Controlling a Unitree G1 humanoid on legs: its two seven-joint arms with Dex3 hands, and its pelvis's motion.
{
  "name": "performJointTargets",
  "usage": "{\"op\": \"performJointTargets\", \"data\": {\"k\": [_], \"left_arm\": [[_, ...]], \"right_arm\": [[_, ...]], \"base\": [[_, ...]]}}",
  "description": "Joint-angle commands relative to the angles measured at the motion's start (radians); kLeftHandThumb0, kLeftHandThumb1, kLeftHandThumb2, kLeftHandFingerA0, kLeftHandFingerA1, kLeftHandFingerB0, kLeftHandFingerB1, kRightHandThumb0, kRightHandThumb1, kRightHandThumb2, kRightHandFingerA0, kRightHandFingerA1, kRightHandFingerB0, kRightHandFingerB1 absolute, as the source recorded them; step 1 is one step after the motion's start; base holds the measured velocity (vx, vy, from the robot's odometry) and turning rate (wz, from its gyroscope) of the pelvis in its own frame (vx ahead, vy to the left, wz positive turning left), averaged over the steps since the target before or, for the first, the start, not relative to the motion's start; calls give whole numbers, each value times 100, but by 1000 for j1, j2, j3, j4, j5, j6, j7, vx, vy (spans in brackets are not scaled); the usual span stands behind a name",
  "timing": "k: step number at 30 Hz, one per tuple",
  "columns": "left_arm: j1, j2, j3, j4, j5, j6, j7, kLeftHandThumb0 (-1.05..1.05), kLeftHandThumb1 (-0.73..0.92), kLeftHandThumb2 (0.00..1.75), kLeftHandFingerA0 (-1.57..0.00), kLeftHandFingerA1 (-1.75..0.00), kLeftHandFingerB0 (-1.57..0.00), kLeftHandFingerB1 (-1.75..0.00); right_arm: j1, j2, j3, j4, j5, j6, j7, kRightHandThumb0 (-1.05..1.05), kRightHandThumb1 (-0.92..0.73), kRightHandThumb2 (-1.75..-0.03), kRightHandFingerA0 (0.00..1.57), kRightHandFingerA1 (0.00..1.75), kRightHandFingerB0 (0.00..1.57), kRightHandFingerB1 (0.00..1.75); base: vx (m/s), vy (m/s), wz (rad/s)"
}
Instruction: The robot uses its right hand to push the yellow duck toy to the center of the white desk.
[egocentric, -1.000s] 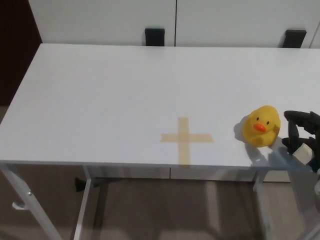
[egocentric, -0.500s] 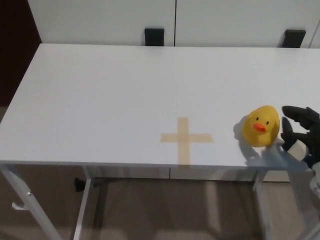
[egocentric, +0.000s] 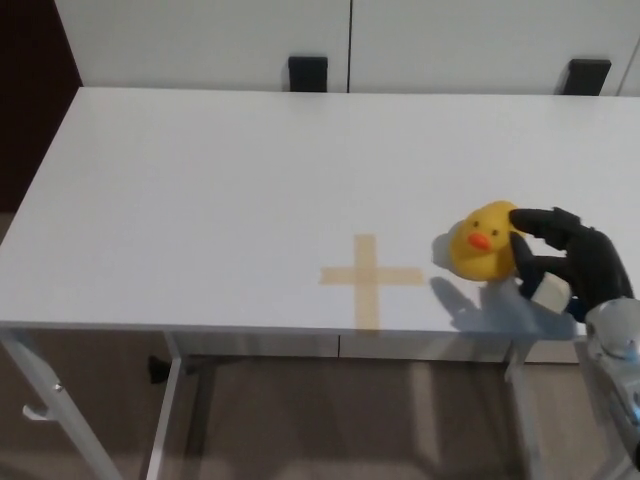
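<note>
Right hand (egocentric: 558, 262) presses its spread, empty fingers against the duck's (egocentric: 483, 240) right side (a shove, not a grip), so the toy slides along the desk (egocentric: 200, 180). It sits just right of the tape cross (egocentric: 370, 277) marking centre.

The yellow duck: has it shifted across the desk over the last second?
Yes. The yellow duck has slid toward the robot's left, closing on the tape cross, with the right hand pressed against its side.
</note>
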Motion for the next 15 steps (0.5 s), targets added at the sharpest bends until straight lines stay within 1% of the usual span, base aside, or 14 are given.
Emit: {"op": "performJointTargets", "data": {"k": [1, 2, 4, 5, 9, 10, 12, 13, 15], "left_arm": [[1, 9, -4, 3, 8, -41, -3, -18, 62, 78, -86, -85, -84, -92], [0, 10, -6, 1, 10, -37, -3, -15, 63, 77, -84, -82, -82, -92], [-1, 11, -9, -1, 13, -33, -3, -15, 63, 77, -84, -82, -82, -92], [-2, 11, -7, 0, 11, -32, -6, -21, 63, 76, -84, -84, -82, -91], [-3, 12, -7, 6, 12, -35, -9, -17, 62, 78, -84, -84, -84, -92], [-1, 12, -9, 5, 14, -39, -11, -15, 59, 81, -84, -85, -84, -92], [1, 13, -11, 4, 16, -45, -13, -15, 59, 81, -84, -85, -84, -92], [0, 12, -11, 3, 16, -41, -10, -18, 62, 77, -84, -85, -83, -91], [-2, 10, -11, 2, 16, -35, -6, -18, 62, 77, -84, -85, -83, -91]], "right_arm": [[-25, 16, 22, 25, -15, 29, 28, -85, -92, -75, 40, 53, 34, 40], [-19, 17, 35, 19, -23, 23, 38, -85, -92, -75, 40, 54, 31, 40], [-12, 19, 53, 11, -33, 17, 51, -85, -92, -75, 40, 54, 31, 40], [-11, 19, 66, 10, -41, 15, 57, -86, -92, -74, 42, 55, 32, 41], [-17, 18, 97, 6, -55, 8, 77, -87, -92, -76, 41, 55, 29, 41], [-24, 21, 108, -3, -59, 9, 85, -87, -92, -76, 43, 55, 31, 40], [-30, 24, 120, -14, -62, 13, 92, -87, -92, -76, 43, 55, 31, 40], [-34, 27, 128, -18, -64, 11, 101, -87, -92, -75, 42, 55, 34, 42], [-38, 29, 137, -21, -65, 8, 111, -87, -92, -75, 42, 55, 34, 42]], "base": [[0, 0, 0], [0, 0, 0], [0, 0, 0], [0, 0, 0], [0, 0, 0], [0, 0, 0], [0, 0, 0], [0, 0, 0], [0, 0, 0]]}}
